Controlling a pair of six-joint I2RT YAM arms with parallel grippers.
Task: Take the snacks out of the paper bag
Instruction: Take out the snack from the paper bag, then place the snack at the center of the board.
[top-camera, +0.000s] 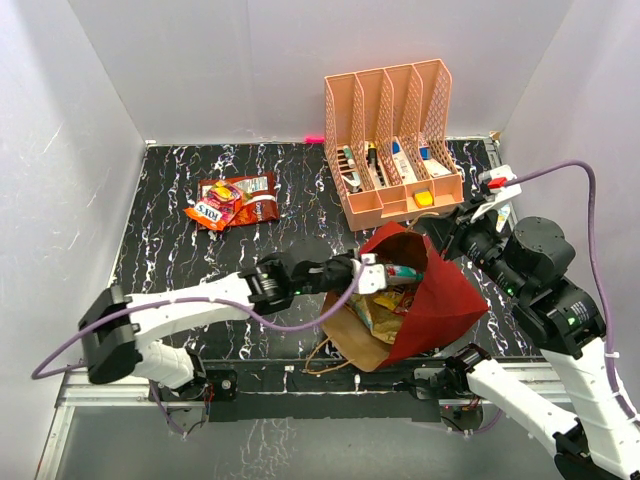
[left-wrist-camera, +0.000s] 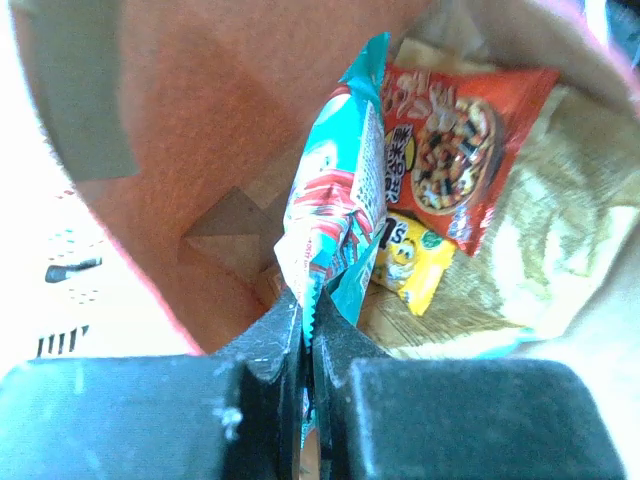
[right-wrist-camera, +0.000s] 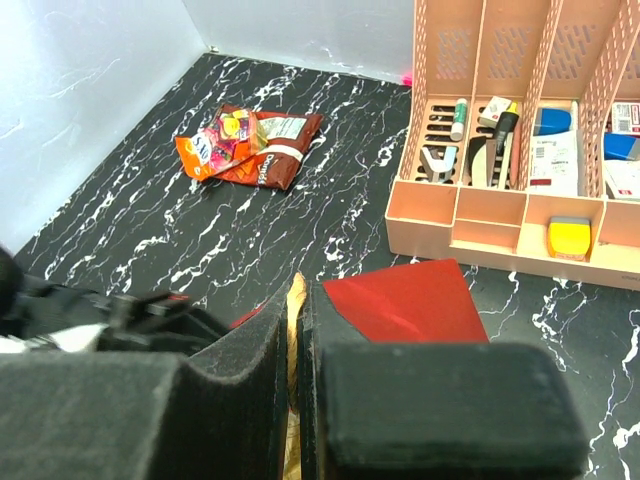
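Note:
The dark red paper bag (top-camera: 445, 295) lies tilted at the table's front centre, its mouth facing left. My left gripper (top-camera: 390, 272) reaches into that mouth. In the left wrist view it (left-wrist-camera: 308, 310) is shut on the edge of a teal-green snack packet (left-wrist-camera: 335, 200). Behind it, inside the bag's brown wall (left-wrist-camera: 220, 120), lie a red packet (left-wrist-camera: 450, 150), a yellow packet (left-wrist-camera: 410, 260) and a gold packet (left-wrist-camera: 540, 230). My right gripper (right-wrist-camera: 296, 300) is shut on one of the bag's twine handles, at the bag's far right corner (top-camera: 455, 232). Orange and brown snack packets (top-camera: 235, 200) lie out on the table at the far left.
A peach mesh organizer (top-camera: 395, 150) holding pens and small items stands just behind the bag. The bag's other twine handle trails toward the front edge. A small pink item (top-camera: 314, 137) sits at the back wall. White walls close in both sides.

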